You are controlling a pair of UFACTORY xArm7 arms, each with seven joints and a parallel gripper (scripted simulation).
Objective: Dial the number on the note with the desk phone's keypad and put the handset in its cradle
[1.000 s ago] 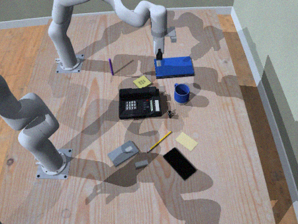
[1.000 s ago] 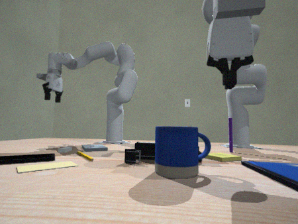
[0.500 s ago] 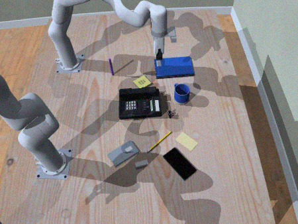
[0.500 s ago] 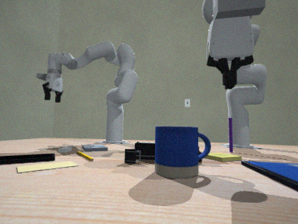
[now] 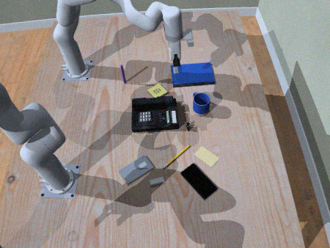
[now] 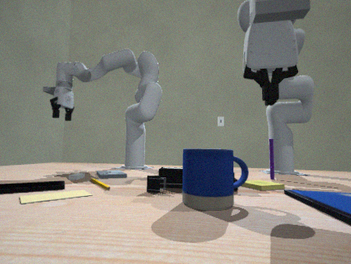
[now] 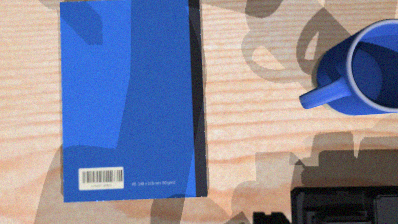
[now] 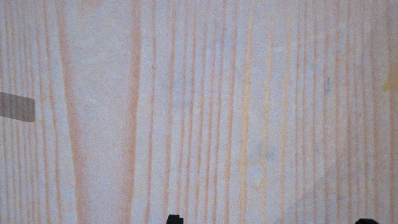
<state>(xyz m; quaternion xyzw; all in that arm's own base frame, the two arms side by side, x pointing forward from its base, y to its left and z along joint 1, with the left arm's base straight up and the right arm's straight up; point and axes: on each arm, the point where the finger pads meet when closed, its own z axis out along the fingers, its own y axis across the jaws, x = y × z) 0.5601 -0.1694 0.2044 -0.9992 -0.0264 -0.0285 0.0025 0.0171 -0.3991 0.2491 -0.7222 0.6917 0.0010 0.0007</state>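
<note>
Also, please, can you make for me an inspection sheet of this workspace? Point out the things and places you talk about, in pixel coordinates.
Surface: pale wooden table (image 5: pixel 271 213) (image 6: pixel 117 250) (image 7: pixel 250 140) (image 8: pixel 100 75), many shadows across it.
Job's things: black desk phone (image 5: pixel 158 126) (image 6: pixel 171 176) (image 7: pixel 345 212), handset (image 5: pixel 152 102) apparently in its cradle; marked yellow note (image 5: pixel 157 90) (image 6: pixel 263 185), number too small to read.
Clutter: blue notebook (image 5: pixel 194 75) (image 6: pixel 331 200) (image 7: pixel 125 100), blue mug (image 5: pixel 199 107) (image 6: pixel 207 172) (image 7: pixel 335 100), yellow pencil (image 5: pixel 177 156) (image 6: pixel 100 183), upright purple stick (image 5: pixel 123 74) (image 6: pixel 271 158), unmarked yellow paper (image 5: pixel 206 156) (image 6: pixel 54 196), black slab (image 5: pixel 199 181) (image 6: pixel 31 187), other small items.
Grippers: left hand (image 5: pixel 176 63) (image 6: pixel 270 102) (image 7: pixel 270 217) shut, empty, above the notebook; right hand (image 6: pixel 62 117) (image 8: pixel 271 220) open, empty.
Cables: nothing seen.
Surroundings: plain walls; a small white plate (image 6: pixel 221 121) on one.
</note>
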